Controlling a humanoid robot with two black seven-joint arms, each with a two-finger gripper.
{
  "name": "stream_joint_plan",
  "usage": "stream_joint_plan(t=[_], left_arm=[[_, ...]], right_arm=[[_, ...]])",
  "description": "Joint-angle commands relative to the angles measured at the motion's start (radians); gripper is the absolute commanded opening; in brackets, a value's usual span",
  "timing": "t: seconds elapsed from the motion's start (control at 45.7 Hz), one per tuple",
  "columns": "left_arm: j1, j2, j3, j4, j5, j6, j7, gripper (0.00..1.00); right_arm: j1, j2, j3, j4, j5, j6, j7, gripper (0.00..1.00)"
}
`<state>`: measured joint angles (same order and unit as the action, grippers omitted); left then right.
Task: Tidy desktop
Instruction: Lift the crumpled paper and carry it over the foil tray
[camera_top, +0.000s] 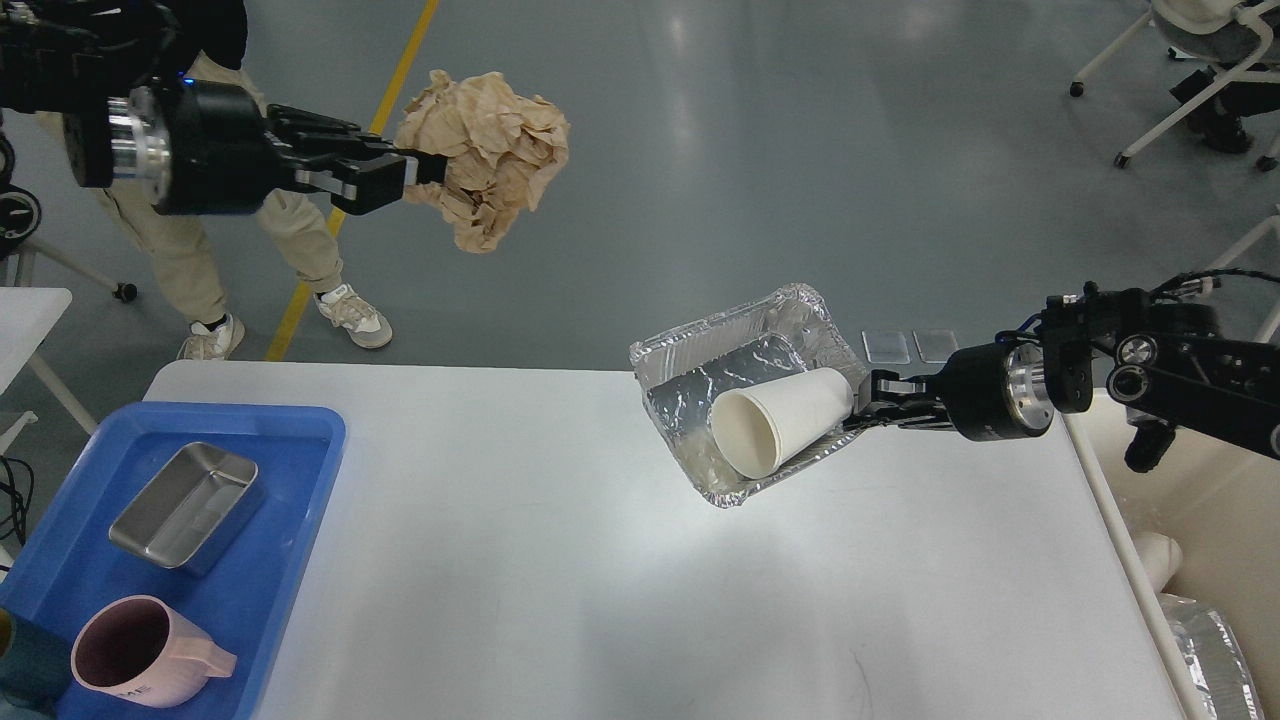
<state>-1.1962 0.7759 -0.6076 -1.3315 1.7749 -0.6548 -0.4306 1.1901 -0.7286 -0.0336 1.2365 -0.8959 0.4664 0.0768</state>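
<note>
The white desktop (560, 560) fills the lower middle of the head view. My left gripper (425, 170) is shut on a crumpled ball of brown paper (487, 150) and holds it high, beyond the table's far edge. My right gripper (862, 400) is shut on the rim of a crinkled foil tray (700, 395), held tilted above the desktop's right part. A white paper cup (780, 420) lies on its side inside the foil tray, mouth toward me.
A blue plastic tray (290, 520) at the front left holds a steel rectangular pan (185, 505) and a pink mug (145, 655). A cream bin (1210, 560) with foil waste stands right of the table. A person's legs (200, 260) stand behind the far left.
</note>
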Motion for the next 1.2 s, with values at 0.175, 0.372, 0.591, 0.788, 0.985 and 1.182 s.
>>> stream_joint_plan(t=[0.175, 0.372, 0.591, 0.788, 0.985, 1.182], left_arm=[[-0.149, -0.239, 0.132, 0.054, 0.087, -0.037, 0.016, 0.06], [-0.207, -0.389, 0.200, 0.129, 0.117, -0.036, 0.024, 0.06], [-0.236, -0.521, 0.236, 0.225, 0.129, -0.034, 0.024, 0.06], [-0.232, -0.569, 0.256, 0.259, 0.132, -0.031, 0.032, 0.11], [-0.221, -0.586, 0.262, 0.264, 0.124, -0.036, 0.067, 0.36], [-0.221, -0.587, 0.261, 0.265, 0.121, -0.036, 0.070, 0.60]], right_arm=[[0.002, 0.005, 0.004, 0.000, 0.000, 0.000, 0.000, 0.00], [0.011, 0.000, 0.004, 0.008, 0.000, 0.000, 0.000, 0.00], [0.013, -0.017, 0.007, 0.029, 0.000, 0.000, 0.000, 0.00], [0.013, -0.045, 0.015, 0.055, 0.000, 0.000, 0.001, 0.00], [0.016, -0.068, 0.032, 0.066, 0.000, 0.001, 0.003, 0.00], [0.019, -0.074, 0.032, 0.066, 0.000, 0.003, 0.003, 0.00]])
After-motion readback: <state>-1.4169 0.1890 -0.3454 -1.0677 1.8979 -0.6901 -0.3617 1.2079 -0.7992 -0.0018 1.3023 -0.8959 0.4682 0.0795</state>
